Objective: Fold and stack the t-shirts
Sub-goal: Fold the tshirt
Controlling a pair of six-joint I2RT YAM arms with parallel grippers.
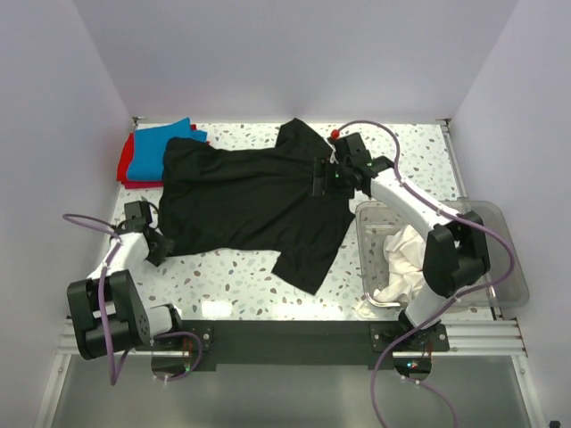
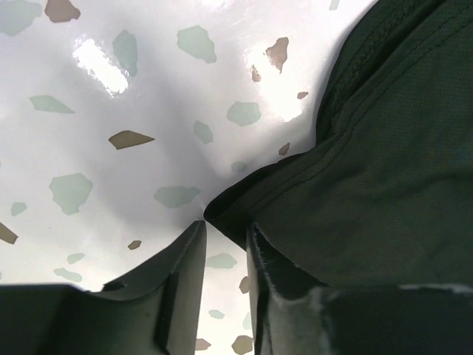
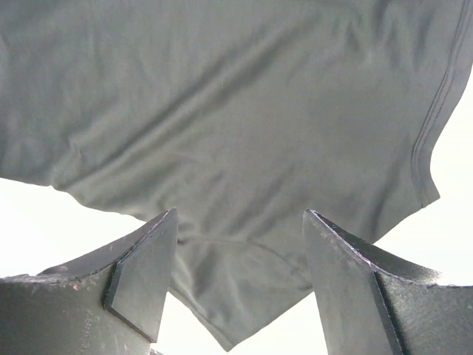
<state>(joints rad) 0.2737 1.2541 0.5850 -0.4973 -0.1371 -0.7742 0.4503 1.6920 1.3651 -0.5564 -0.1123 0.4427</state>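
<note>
You have a plain black t-shirt (image 1: pixel 241 196) on your white table (image 1: pixel 232 278) flecked green and brown, and a blue t-shirt (image 1: pixel 152 156) over a red t-shirt (image 1: pixel 126 168).

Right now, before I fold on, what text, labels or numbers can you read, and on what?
No text can be read.
On the right gripper, one finger: a faint mark, too blurred to read.
On the black t-shirt: no print or label shows.

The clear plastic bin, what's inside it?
Crumpled white cloth lies in the clear plastic bin. The right arm covers part of it, so the number of shirts cannot be told.
</note>
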